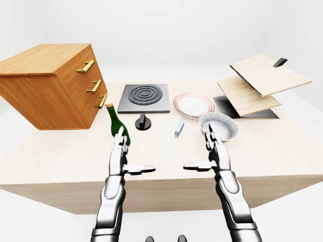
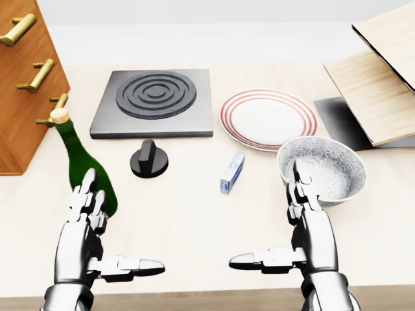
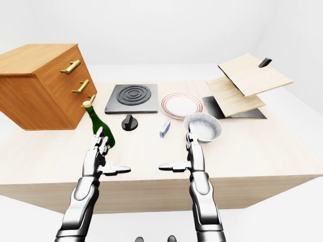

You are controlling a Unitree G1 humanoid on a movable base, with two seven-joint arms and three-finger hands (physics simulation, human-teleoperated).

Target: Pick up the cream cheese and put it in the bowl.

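Observation:
The cream cheese (image 2: 231,172) is a small blue and white box lying on the wooden table, in the middle of the head view. To its right stands the patterned grey bowl (image 2: 322,170), empty. My left hand (image 2: 113,236) hovers open at the lower left, fingers up and thumb pointing right, just below a green bottle (image 2: 81,166). At the lower right my right hand (image 2: 275,227) is open too, its fingers (image 2: 299,188) rising in front of the bowl's near rim. Neither hand holds anything. The cream cheese lies between and above the two hands.
A black stove plate (image 2: 154,102) with a loose black knob (image 2: 149,159) below it lies at the upper middle. A red-rimmed white plate (image 2: 268,118) sits right of it. A wooden drawer cabinet (image 1: 50,83) stands at left, and a tilted wooden rack (image 1: 260,80) at upper right.

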